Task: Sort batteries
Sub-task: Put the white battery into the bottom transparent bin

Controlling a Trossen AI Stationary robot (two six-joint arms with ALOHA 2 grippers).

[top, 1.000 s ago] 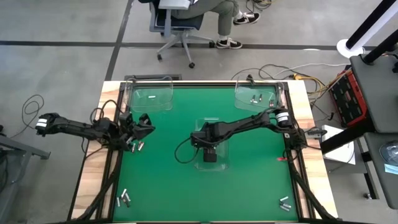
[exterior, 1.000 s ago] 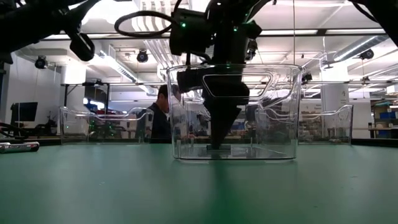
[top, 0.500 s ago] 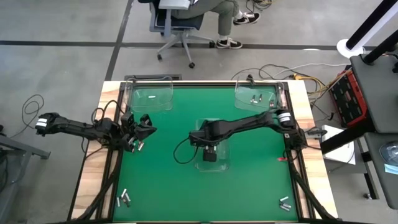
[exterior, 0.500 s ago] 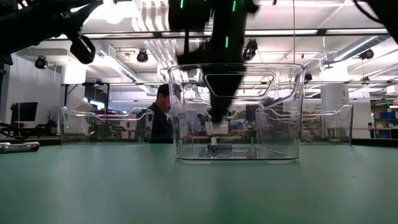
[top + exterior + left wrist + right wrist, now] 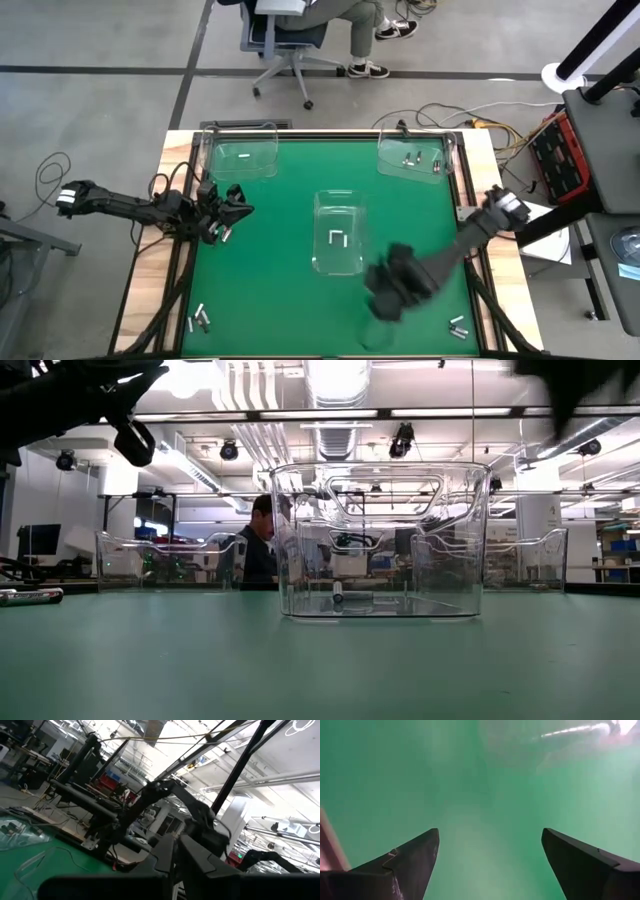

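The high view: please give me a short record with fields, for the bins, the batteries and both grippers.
centre bin: clear, holds three batteries
back-left bin: one battery
back-right bin: several batteries
loose batteries: front-left corner, front-right corner, and by the left gripper
left gripper: at the table's left edge, fingers shut in its wrist view
right gripper: front-right of the centre bin, blurred, open and empty
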